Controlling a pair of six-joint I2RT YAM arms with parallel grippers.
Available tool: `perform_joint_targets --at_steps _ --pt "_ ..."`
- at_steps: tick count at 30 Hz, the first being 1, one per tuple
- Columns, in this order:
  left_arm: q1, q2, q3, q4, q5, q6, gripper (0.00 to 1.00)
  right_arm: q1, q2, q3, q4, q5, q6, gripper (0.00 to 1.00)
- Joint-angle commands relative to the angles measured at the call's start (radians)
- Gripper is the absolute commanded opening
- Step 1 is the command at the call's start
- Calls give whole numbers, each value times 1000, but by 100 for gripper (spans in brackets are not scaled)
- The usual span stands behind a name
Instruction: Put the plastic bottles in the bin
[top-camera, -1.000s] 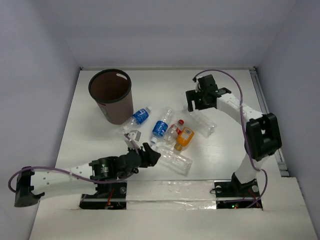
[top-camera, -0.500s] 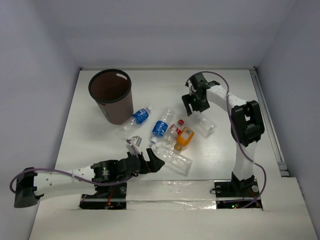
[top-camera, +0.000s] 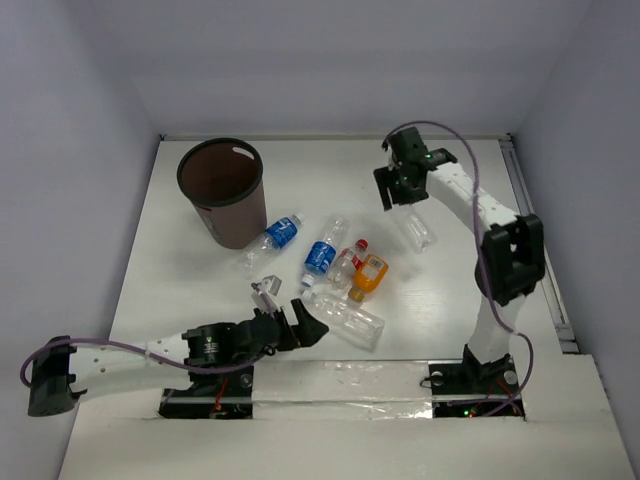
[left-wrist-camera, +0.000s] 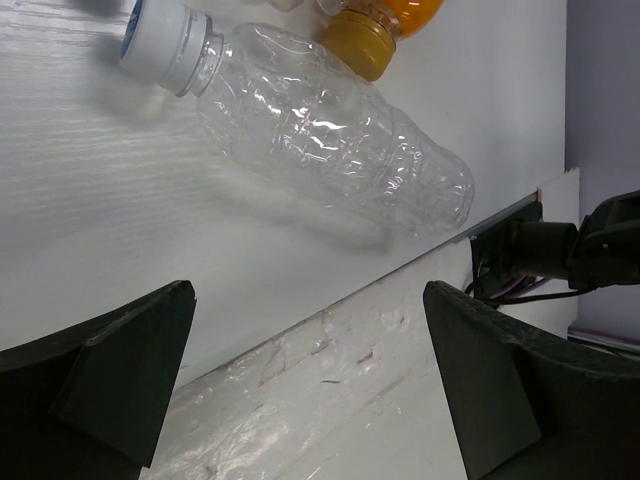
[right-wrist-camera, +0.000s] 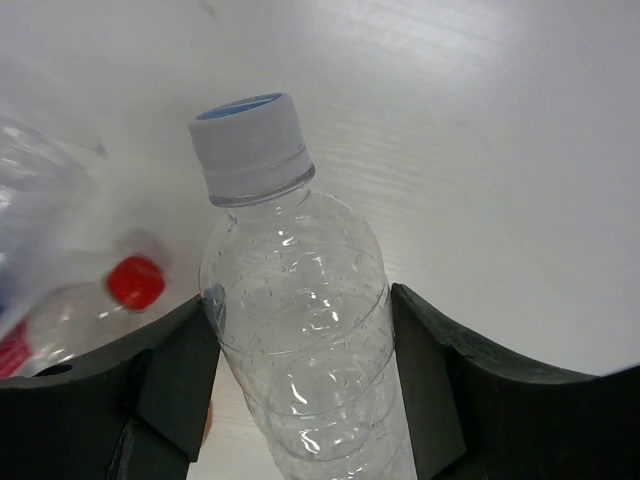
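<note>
The dark brown bin (top-camera: 222, 190) stands at the far left. Several bottles lie in the middle: two blue-labelled ones (top-camera: 281, 233) (top-camera: 320, 256), a red-capped one (top-camera: 348, 262), an orange one (top-camera: 370, 275) and a large clear one (top-camera: 346, 316). My left gripper (top-camera: 297, 322) is open and empty, just short of the large clear bottle (left-wrist-camera: 320, 130), which lies ahead of its fingers. My right gripper (top-camera: 400, 186) is shut on a clear white-capped bottle (right-wrist-camera: 295, 340), its body between both fingers. That bottle also shows in the top view (top-camera: 419, 228).
The orange bottle's cap (left-wrist-camera: 365, 42) lies beyond the large clear bottle. The red cap (right-wrist-camera: 135, 282) is left of the held bottle. The table's near edge with crinkled tape (left-wrist-camera: 330, 370) is under the left gripper. Walls enclose the table on three sides.
The right gripper closed round the clear bottle and shifted it up and to the right, away from the cluster. The left gripper crept right toward the large clear bottle.
</note>
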Motion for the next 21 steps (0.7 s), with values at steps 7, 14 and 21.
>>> perform_joint_targets --at_steps 7,14,21 --pt "1 28 -40 68 -84 -105 99 257 -367 146 441 -93 152 53" --pt "1 134 -4 95 -190 -221 99 406 -125 425 701 -218 225 54" --pt "1 244 -13 207 -223 -282 99 444 100 613 970 -258 346 55"
